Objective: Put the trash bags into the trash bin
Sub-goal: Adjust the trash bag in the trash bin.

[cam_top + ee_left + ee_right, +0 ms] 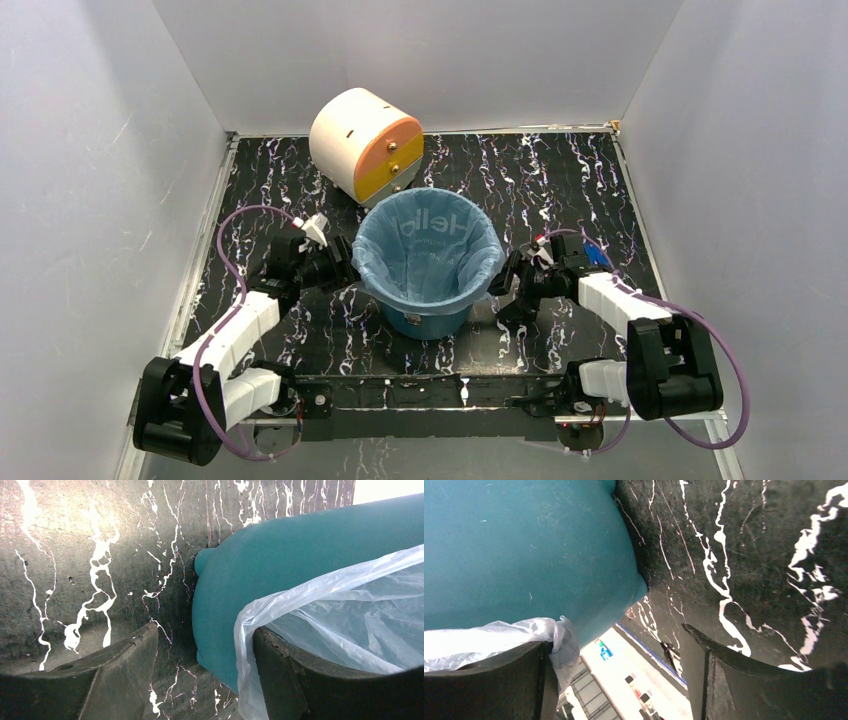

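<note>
The teal trash bin (430, 322) stands upright mid-table. The pale blue trash bag (425, 250) with "Hello" lettering lines it, its edge folded out over the rim. My left gripper (338, 268) is open at the bin's left side. In the left wrist view (205, 680) the bag edge (350, 615) drapes over the inner finger (300, 680), outside the bin wall (280, 560). My right gripper (508, 275) is open at the bin's right side. In the right wrist view (624, 680) the bag edge (499, 635) lies on one finger (489, 685), against the bin wall (524, 550).
A cream and orange drum-shaped box (365, 145) lies just behind the bin to the left. A small dark blue flat object (597, 255) lies by the right arm. The black marbled table (560, 190) is walled by white panels.
</note>
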`<state>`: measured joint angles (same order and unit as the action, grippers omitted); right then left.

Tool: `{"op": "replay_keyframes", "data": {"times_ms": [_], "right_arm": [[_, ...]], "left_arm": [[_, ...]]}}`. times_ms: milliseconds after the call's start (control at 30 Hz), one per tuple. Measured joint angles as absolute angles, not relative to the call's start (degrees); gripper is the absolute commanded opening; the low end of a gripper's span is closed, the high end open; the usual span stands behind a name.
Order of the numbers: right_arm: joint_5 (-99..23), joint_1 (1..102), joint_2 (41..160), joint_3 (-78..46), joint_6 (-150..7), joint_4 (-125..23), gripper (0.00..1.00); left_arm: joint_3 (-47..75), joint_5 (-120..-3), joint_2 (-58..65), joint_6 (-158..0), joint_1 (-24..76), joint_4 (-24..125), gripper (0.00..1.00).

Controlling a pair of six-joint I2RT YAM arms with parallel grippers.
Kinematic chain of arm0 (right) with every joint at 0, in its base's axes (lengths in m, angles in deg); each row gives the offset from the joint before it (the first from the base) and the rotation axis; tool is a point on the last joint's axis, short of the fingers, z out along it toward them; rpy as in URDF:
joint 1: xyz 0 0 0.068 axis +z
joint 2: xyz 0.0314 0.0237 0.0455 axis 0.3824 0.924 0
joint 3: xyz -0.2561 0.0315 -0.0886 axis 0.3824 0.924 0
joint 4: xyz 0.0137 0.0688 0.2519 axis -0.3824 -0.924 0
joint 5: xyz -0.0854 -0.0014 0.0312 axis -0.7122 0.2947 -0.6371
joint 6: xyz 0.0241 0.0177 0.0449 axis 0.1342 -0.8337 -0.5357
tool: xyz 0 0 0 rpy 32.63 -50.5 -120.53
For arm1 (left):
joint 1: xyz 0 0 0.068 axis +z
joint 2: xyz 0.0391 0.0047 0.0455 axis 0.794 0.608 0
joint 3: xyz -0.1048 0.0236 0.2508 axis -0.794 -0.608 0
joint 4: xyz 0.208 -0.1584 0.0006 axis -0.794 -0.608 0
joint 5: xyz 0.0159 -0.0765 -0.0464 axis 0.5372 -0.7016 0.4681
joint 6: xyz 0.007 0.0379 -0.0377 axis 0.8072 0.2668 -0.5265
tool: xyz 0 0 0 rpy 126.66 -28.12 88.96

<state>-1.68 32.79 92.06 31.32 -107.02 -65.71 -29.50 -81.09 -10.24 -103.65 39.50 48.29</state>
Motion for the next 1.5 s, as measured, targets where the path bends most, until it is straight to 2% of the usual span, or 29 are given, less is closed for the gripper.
{"op": "replay_keyframes", "data": {"times_ms": [200,567,1100,1333,1500], "right_arm": [[-8.74,32.77,86.66,28.41,-107.28,-68.99,0.92],[-21.24,32.79,76.47,26.01,-108.92,-73.3,0.93],[-28.84,32.77,68.93,22.4,-109.2,-76.47,0.94],[-30.66,32.77,65.5,22.31,-109.16,-76.92,0.96],[-26.59,32.77,66.77,22.31,-108.4,-75.7,0.95]], "left_arm": [[-29.54,-81.17,-9.39,-103.32,39.5,48.9,0.65],[-30.92,-78.46,-12.01,-103.06,39.5,46.78,0.85],[-25.61,-58.9,-22.74,-102.86,39.5,32.4,0.89],[-23.77,-56.87,-25.49,-102.49,39.5,30.72,0.9],[-23.49,-58.88,-24.51,-101.62,39.5,31.59,0.89]]}}
